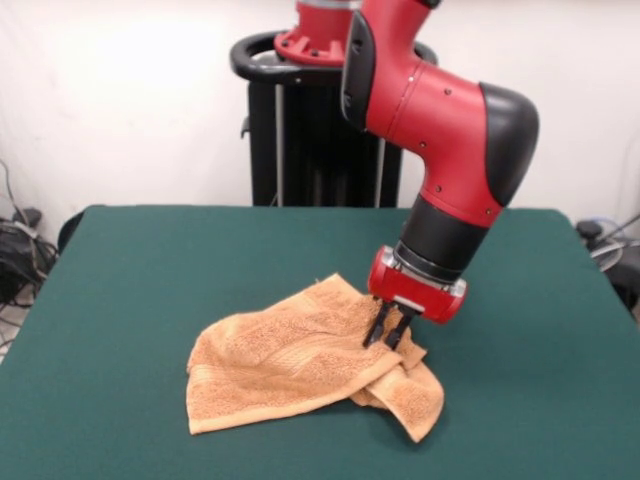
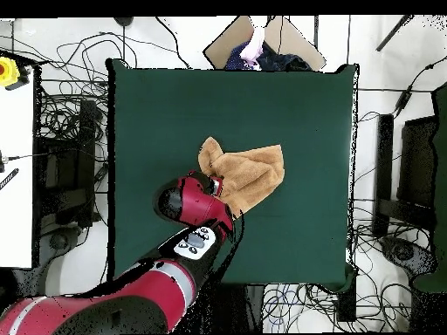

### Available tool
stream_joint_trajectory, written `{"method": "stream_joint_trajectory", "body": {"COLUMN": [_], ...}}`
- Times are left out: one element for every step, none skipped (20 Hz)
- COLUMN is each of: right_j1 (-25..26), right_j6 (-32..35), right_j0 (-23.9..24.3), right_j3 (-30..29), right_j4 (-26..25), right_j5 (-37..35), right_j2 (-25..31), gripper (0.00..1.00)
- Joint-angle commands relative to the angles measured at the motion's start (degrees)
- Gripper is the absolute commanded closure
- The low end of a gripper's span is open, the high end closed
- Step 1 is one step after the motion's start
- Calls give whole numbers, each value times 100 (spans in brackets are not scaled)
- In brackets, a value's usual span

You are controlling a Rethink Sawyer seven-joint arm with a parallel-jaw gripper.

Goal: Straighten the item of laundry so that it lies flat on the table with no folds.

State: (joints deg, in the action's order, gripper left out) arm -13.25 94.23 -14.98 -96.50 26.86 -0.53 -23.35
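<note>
The towel [image 1: 300,365] lies rumpled near the middle of the table [image 1: 130,290], folded over itself, with one corner doubled under at the front view's right and a woven band showing along its lower edge. In the overhead view the arm [image 2: 188,205] covers one side of the towel [image 2: 249,174], so that edge cannot be made out. The gripper [image 1: 390,330] comes down on the cloth at a raised fold, its two dark fingers [image 1: 378,325] close together with their tips pressed into it; whether they pinch the cloth cannot be told.
</note>
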Motion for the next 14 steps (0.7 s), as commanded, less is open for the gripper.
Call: {"method": "stream_joint_trajectory", "body": {"right_j1": [522, 453, 362, 228, 77, -120, -297, -469, -614, -723, -799, -847, -862, -877], "right_j6": [1657, 1627, 1580, 1543, 1491, 1427, 1366, 1307, 1247, 1194, 1144, 1110, 1092, 1074], "right_j0": [86, 86, 71, 57, 56, 80, 115, 137, 205, 232, 304, 370, 416, 462], "right_j3": [13, -19, -44, -109, -164, -244, -305, -363, -418, -454, -493, -536, -560, -584], "right_j4": [392, 366, 342, 313, 278, 225, 182, 145, 101, 70, 37, 11, -4, -19], "right_j5": [179, 114, 0, -139, -303, -465, -627, -814, -916, -1049, -1082, -1074, -1049, -1023], "right_j2": [968, 959, 920, 895, 869, 857, 862, 853, 902, 904, 970, 1044, 1098, 1152], "gripper": [100, 100, 100, 100, 100, 100, 100, 100, 100, 100, 100, 100, 100, 100]}}
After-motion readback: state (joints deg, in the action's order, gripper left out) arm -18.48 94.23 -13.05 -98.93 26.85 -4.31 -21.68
